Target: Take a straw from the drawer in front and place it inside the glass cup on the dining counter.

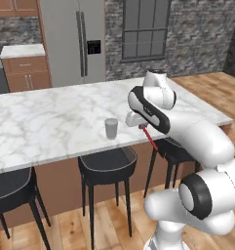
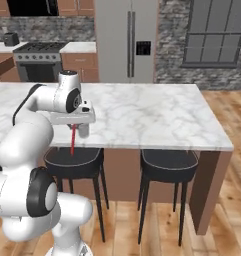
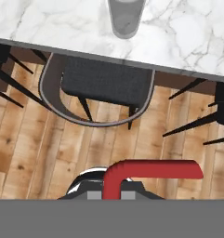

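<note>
My gripper (image 1: 141,125) is shut on the red straw (image 1: 149,137), which hangs down from it beside the front edge of the dining counter (image 1: 50,117). The glass cup (image 1: 111,128) stands upright on the marble near that edge, a short way left of the gripper. In the right base view the straw (image 2: 72,140) drops from the gripper (image 2: 75,124) over a stool. The hand view looks down: the straw's bent end (image 3: 153,169) lies across the bottom above the gripper (image 3: 112,195), and the cup (image 3: 126,16) is at the top on the counter (image 3: 178,37). A drawer is in view at the far wall.
Black round stools (image 1: 107,163) (image 2: 169,162) (image 3: 106,86) stand under the counter's front edge on the wooden floor. A steel fridge (image 1: 72,39) and a stove (image 2: 39,62) line the far wall behind the counter.
</note>
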Robot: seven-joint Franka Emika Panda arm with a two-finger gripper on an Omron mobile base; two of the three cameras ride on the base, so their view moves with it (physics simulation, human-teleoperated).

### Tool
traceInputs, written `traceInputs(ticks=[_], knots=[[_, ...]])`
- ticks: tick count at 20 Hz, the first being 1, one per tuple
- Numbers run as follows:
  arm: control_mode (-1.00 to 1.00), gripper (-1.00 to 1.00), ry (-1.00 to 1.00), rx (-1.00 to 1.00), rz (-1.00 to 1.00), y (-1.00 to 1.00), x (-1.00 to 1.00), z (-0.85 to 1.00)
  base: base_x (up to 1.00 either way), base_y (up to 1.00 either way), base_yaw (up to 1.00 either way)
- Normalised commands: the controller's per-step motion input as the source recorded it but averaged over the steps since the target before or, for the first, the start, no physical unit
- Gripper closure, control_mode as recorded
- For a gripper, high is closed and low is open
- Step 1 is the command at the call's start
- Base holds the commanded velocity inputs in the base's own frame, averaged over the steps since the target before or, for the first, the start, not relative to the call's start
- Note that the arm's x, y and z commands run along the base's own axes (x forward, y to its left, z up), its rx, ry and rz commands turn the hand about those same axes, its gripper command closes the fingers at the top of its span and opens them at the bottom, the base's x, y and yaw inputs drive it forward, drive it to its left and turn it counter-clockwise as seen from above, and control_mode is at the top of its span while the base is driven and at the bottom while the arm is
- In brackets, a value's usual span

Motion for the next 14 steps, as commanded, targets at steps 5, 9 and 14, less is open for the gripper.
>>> traceInputs(ticks=[5,9,14], knots=[[1.0,1.0,0.0,0.0,0.0,0.0,0.0,0.0,0.64,-0.26,0.22],[1.0,1.0,0.0,0.0,0.0,0.0,0.0,0.0,0.59,-0.34,0.18],[1.0,1.0,0.0,0.0,0.0,0.0,0.0,0.0,0.6,-0.37,0.18]])
